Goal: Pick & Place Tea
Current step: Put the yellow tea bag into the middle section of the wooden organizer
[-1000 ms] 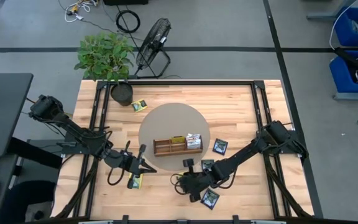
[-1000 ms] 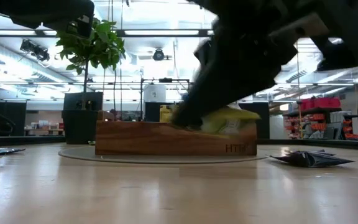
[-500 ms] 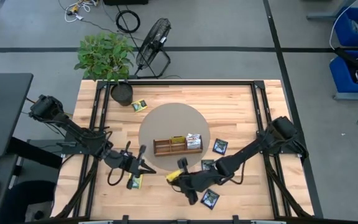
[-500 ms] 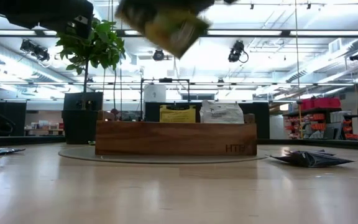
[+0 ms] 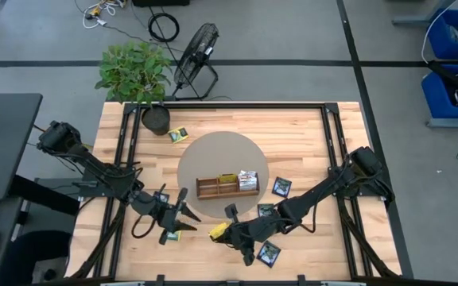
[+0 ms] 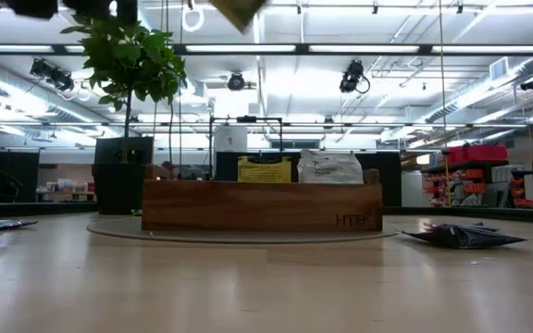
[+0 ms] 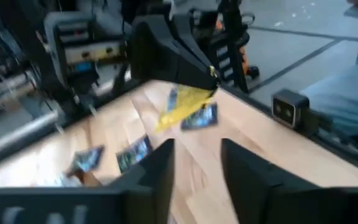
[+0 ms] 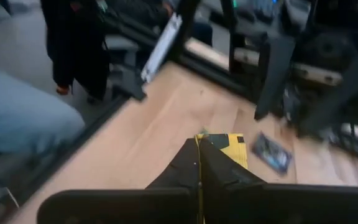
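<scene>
My right gripper (image 5: pixel 215 232) is shut on a yellow tea sachet (image 7: pixel 185 106) and holds it high above the table's near middle. In the low view that sachet (image 6: pixel 239 11) shows at the top. My left gripper (image 5: pixel 183 216) stands open a little to the left of it with nothing between its fingers (image 7: pixel 160 168). The wooden tray (image 5: pixel 227 185) sits on a round mat (image 5: pixel 213 151) and has a yellow sachet (image 6: pixel 265 168) and a white sachet (image 6: pixel 329 166) upright in it. Black sachets (image 5: pixel 281 187) lie flat on the table to its right. My right gripper pinches the yellow sachet by one edge (image 8: pixel 211 140) between its two fingers. The rest of the sachet sticks out past the fingertips. The fingers come from the table's right, slanting slightly down. The sachet is lifted clear of the table.
One more black sachet lies by the right arm near the front edge. A yellow sachet (image 5: pixel 178 135) lies at the far left beside a potted plant (image 5: pixel 156 119). Bare wood stretches between the mat and the near edge.
My right gripper has risen from the table in front of the tray with the yellow sachet, lifting it clear and carrying it a little toward the table's left. My left gripper has stayed in place, rolled and opened; the yellow sachet seen at its fingers earlier still shows.
</scene>
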### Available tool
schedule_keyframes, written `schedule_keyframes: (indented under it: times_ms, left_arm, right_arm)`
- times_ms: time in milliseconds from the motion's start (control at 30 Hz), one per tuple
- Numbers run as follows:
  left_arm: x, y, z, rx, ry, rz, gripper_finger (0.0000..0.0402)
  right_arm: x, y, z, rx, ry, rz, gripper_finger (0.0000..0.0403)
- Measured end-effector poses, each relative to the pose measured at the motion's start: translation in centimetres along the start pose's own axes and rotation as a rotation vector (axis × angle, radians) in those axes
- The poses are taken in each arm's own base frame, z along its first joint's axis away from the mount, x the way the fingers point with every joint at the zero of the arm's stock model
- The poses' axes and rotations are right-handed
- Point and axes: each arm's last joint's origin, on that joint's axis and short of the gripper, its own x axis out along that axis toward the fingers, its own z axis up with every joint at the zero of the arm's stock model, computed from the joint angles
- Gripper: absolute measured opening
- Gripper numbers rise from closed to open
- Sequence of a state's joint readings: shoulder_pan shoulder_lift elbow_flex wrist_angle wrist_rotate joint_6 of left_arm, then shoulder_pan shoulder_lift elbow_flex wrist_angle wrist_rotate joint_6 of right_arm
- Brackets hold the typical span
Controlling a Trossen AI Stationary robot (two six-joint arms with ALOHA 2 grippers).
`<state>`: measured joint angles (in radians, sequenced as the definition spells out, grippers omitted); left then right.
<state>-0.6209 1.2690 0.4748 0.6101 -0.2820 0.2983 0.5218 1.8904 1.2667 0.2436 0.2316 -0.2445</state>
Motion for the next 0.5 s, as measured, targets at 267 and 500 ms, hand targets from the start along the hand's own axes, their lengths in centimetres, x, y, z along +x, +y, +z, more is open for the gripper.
schedule_keyframes:
  times_ms: [267, 500]
  left_arm:
    - [0.3, 0.4, 1.1, 0.073, -0.030, 0.049, 0.0222]
    - [0.3, 0.5, 1.3, 0.117, -0.033, 0.053, 0.0205]
  right_arm:
    - [0.2, -1.4, 0.6, 0.002, -0.098, 0.010, 0.0000]
    - [0.5, -3.7, 0.6, 0.002, -0.150, -0.023, 0.0000]
